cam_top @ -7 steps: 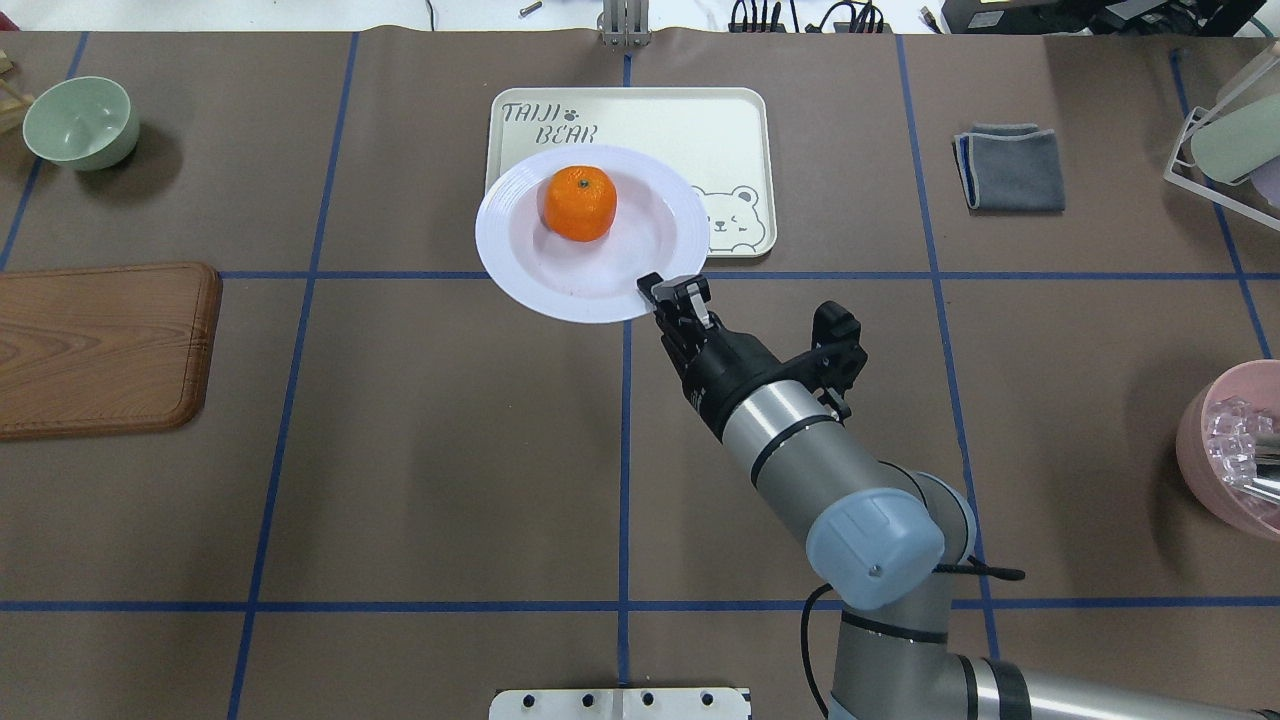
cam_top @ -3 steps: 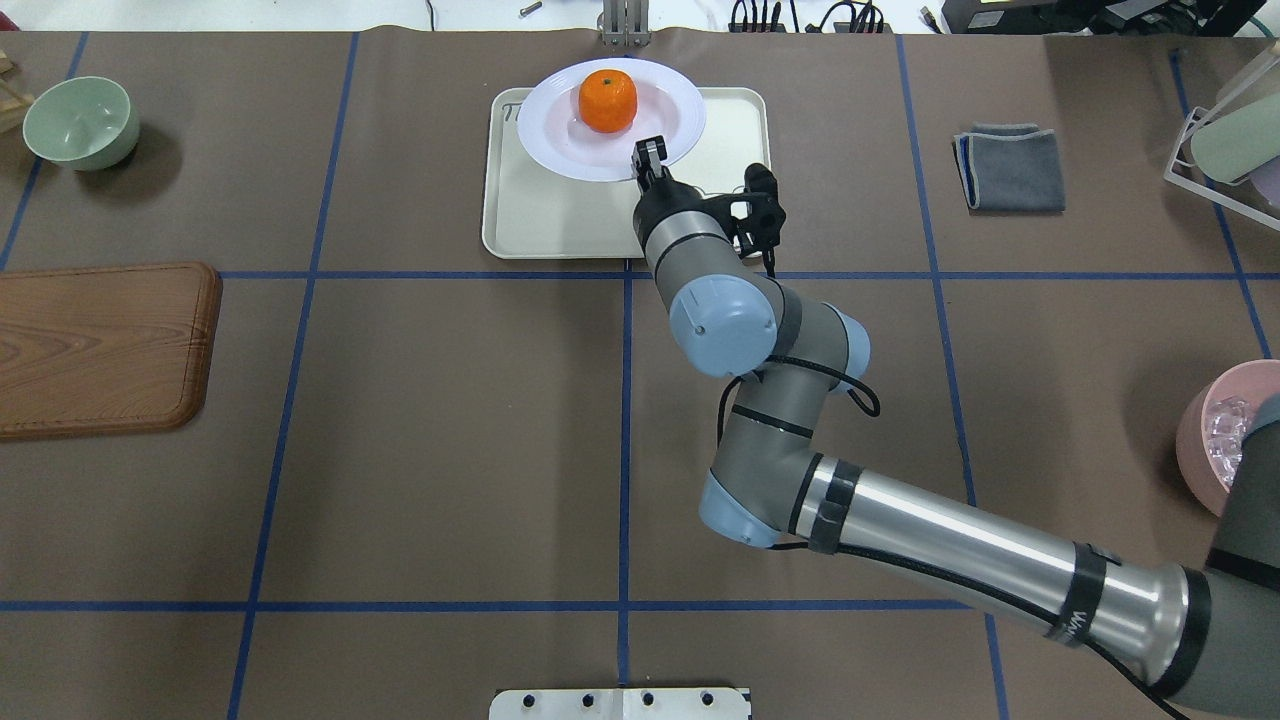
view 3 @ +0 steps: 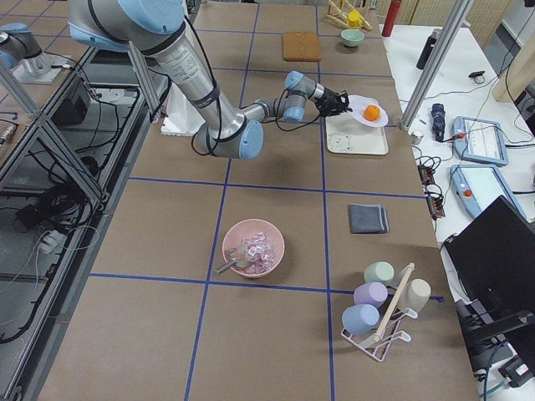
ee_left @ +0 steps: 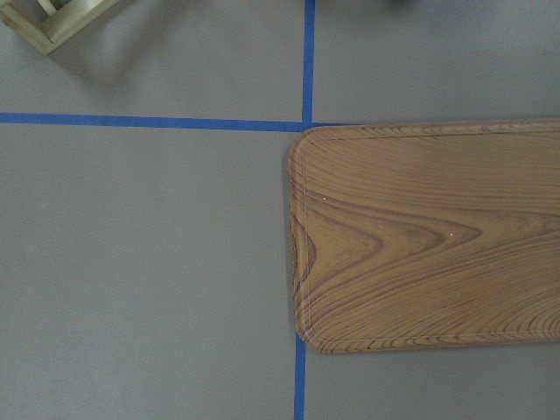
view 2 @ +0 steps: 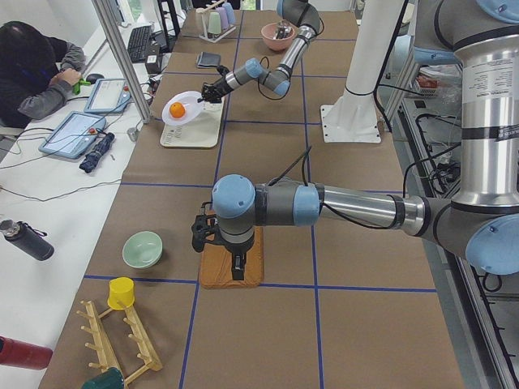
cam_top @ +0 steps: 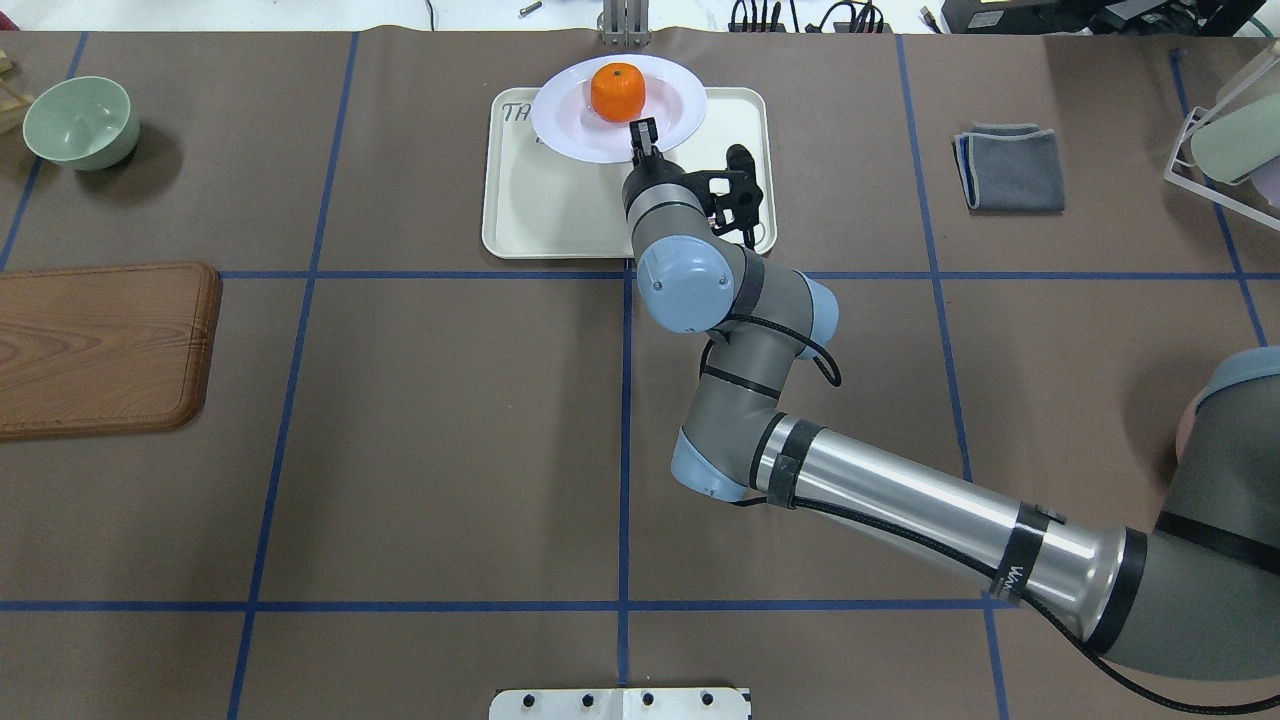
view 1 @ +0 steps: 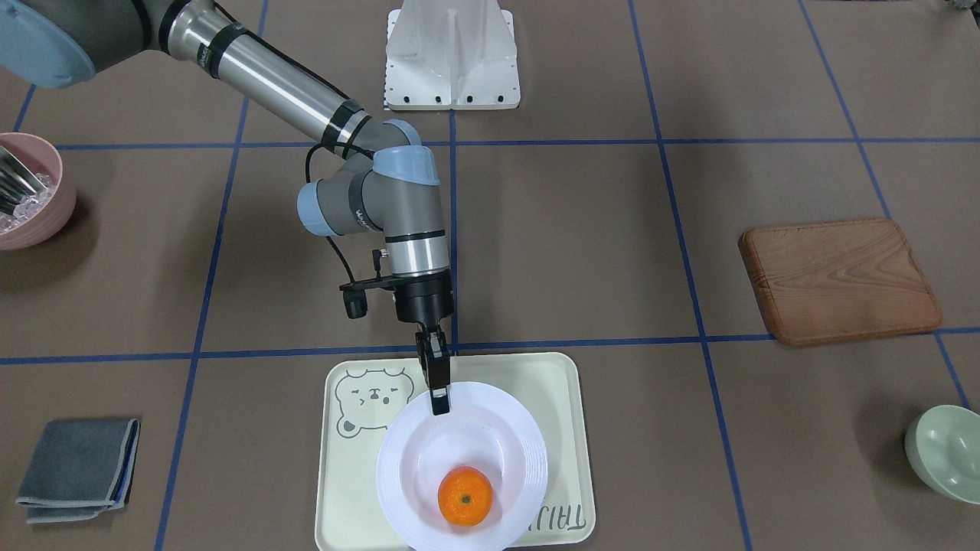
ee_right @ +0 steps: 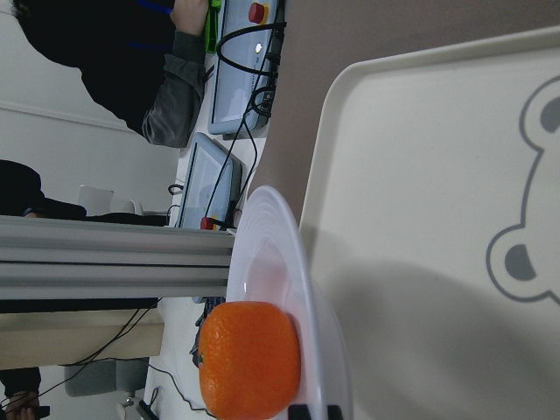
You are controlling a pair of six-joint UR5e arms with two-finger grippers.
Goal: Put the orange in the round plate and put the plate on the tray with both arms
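Right gripper [cam_top: 643, 135]: you had its fingers [view 1: 439, 398] pinched narrow across the rim of the round plate [cam_top: 680, 115], on the side nearest the robot. The gap was no wider than the rim. They touched nothing else.

Left gripper [view 2: 236, 271]: seen only from the table's end, hanging over the wooden board [ee_left: 429, 236]. You could not tell from there whether its fingers were spread or closed. Its wrist camera showed board, table and a corner of the wooden rack only.

Count for your log:
- One orange [cam_top: 617, 91], sitting in the plate's well, off-centre toward the side away from the fingers, green stem dot up.
- One round plate, carried by the right arm alone over the far half of the tray [cam_top: 560, 210], its far rim overhanging the tray's far edge. The right wrist view showed it tilted, with shadow on the tray beneath it, so it looked clear of the tray floor.
- One tray, flat on the table, bear drawing at the robot-side corner.
- Two arms: the right stretched forward to the tray, the left high over the board.
- One wooden board, well to the left of the tray.
- One green bowl [cam_top: 80, 122], far left corner.
- One pink bowl [view 1: 31, 191], on the robot's right.
- One folded grey cloth [cam_top: 1010, 168], right of the tray.
- One person seated at the side desk.
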